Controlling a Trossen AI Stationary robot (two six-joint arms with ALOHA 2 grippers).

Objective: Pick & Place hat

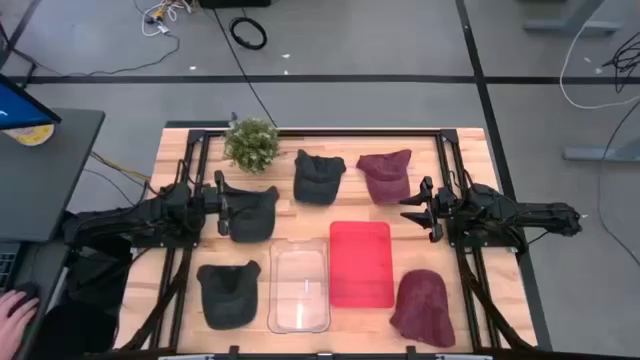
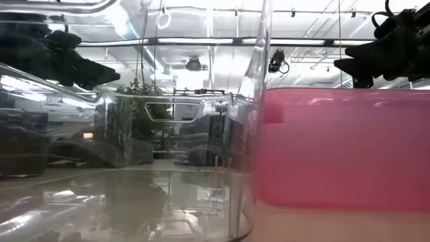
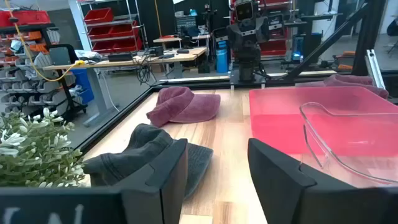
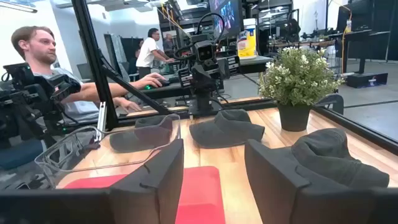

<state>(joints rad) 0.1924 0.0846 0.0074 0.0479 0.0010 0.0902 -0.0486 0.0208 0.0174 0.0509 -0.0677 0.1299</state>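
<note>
Fingers spread on both arms, nothing pinched. Left gripper hovers right at the edge of a dark hat lying on the wooden surface, directly ahead of it toward centre. Right gripper faces inward beside the red bin, with the maroon hat just off to one side. I judge the left arm nearer its grab.
</note>
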